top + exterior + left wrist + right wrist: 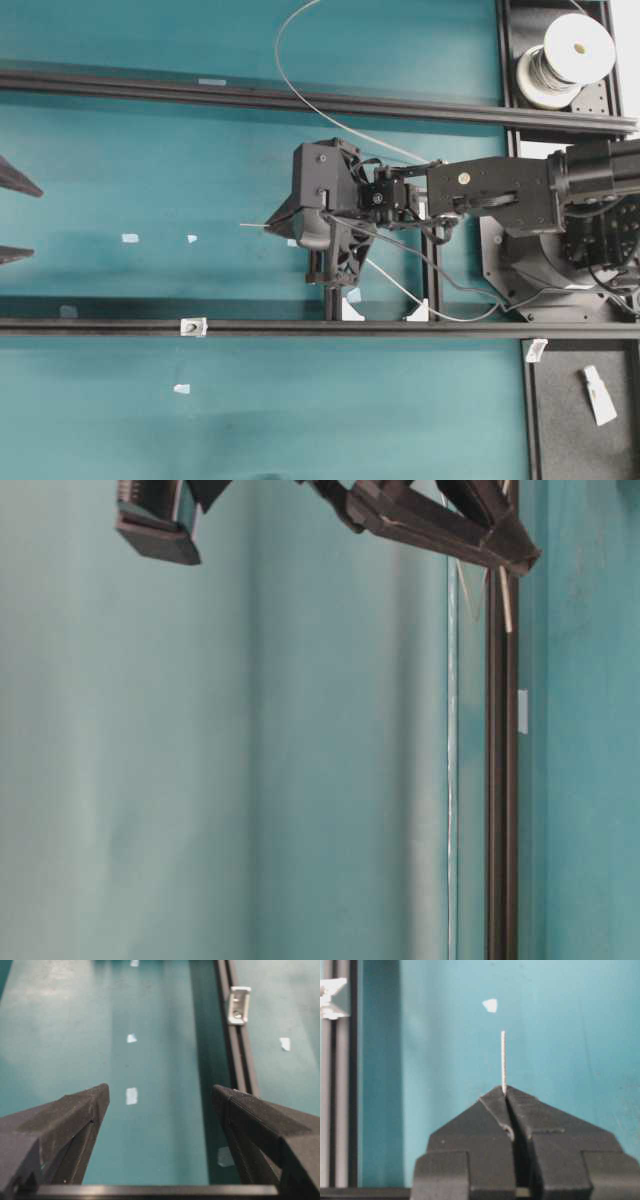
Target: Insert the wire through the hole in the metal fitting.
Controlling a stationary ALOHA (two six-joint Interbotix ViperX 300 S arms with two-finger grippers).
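We are carrying wire (503,1062), right gripper (505,1094) clenching it; left gripper (160,1105) spread, empty. Next we are aiming tip into fitting (191,326) hole.

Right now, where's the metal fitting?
Overhead view: the metal fitting sits on the lower black rail, left of centre, between two white tape scraps, well left of the wire-holding right tool.

Overhead looks straight down on table (250,420) and rails. Table-level view sits low, close, looking along a rail (500,810). Wrist cams face forward over their fingers; both show the fitting (238,1005).
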